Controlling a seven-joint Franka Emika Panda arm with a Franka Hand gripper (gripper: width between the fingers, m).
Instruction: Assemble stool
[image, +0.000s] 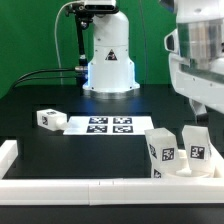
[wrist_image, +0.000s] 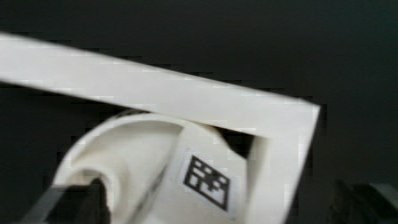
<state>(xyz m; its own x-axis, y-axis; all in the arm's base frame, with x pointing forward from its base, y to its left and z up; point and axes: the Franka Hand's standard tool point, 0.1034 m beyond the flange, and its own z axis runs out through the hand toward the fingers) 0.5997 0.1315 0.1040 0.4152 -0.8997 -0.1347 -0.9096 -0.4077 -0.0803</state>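
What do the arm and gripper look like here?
The arm behind the marker board, a separate one, has a glossy white, rounded shell, black at the top joint, with a blue glow at its foot and black cables trailing beside it. The nearer arm's links are white and grey. The gripper shows dark fingers.

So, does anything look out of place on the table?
One leg lies alone at the exterior view's left of the marker board, well apart from the other parts bunched by the front rail. Nothing looks damaged.

White stool legs (image: 160, 150) with black-and-white square tags (image: 167, 154), black table (image: 40, 95), green backdrop (image: 30, 40), white border rail (image: 90, 188)
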